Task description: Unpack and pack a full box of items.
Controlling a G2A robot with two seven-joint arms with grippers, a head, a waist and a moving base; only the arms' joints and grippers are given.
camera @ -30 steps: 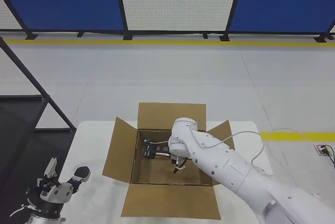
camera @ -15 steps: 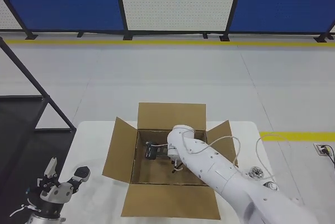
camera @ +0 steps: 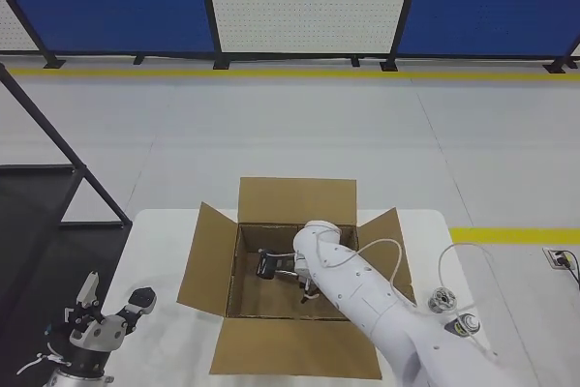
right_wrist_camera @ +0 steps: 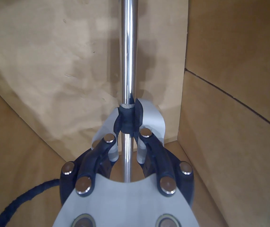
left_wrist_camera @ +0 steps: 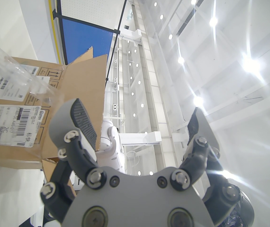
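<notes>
An open cardboard box stands on the white table, flaps spread. My right arm reaches down into it. My right gripper is shut on a shiny metal rod that points toward the box's inner wall. From above, the right gripper sits low in the box's middle. My left gripper is off the table's front left corner, open and pointing upward. In its own wrist view the left gripper holds nothing, with the box beside it.
Two small items lie on the table right of the box. A black rack stands at the left. A clear plastic sheet hangs near the box's labelled side. Blue and white partitions close off the far floor.
My right arm has sunk lower over the box, its gripper shifting slightly right inside, uncovering the small items at the table's right. The left arm has not moved.
</notes>
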